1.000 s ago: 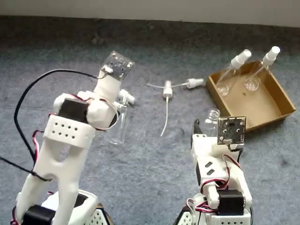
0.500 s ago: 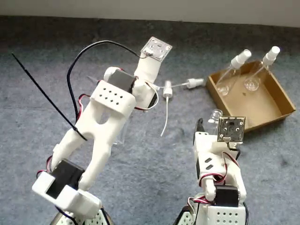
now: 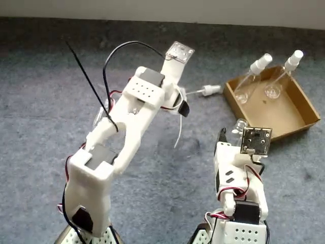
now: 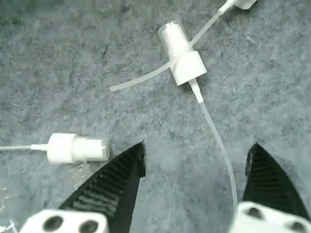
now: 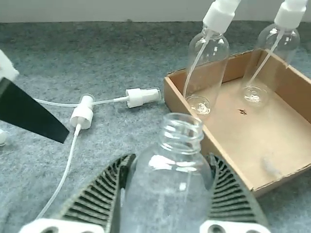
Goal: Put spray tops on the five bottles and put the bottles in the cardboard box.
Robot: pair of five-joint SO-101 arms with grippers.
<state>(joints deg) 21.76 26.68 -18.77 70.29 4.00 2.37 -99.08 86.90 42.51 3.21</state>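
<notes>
My left gripper (image 4: pixel 192 167) (image 3: pixel 180 104) hangs open just above the carpet. A loose white spray top (image 4: pixel 183 60) with a long dip tube lies just beyond its fingertips. A second spray top (image 4: pixel 77 147) lies beside one finger, and a third (image 3: pixel 210 90) lies toward the cardboard box (image 3: pixel 299 119). My right gripper (image 5: pixel 167 194) (image 3: pixel 233 134) is shut on a clear bottle (image 5: pixel 182 145) (image 3: pixel 238 125) with a bare neck, held upright near the box's near corner. Two capped bottles (image 5: pixel 206 53) (image 5: pixel 272 46) lean inside the box (image 5: pixel 233 145).
Grey carpet covers the table. A clear bottle (image 3: pixel 99 114) lies on it, partly hidden behind the left arm. A black cable (image 3: pixel 89 81) loops above that arm. The left gripper's dark finger (image 5: pixel 29 114) shows in the right wrist view.
The left arm has swung right and reached forward, from the lying bottle to above the loose spray tops. The right arm with its bottle has shifted slightly right.
</notes>
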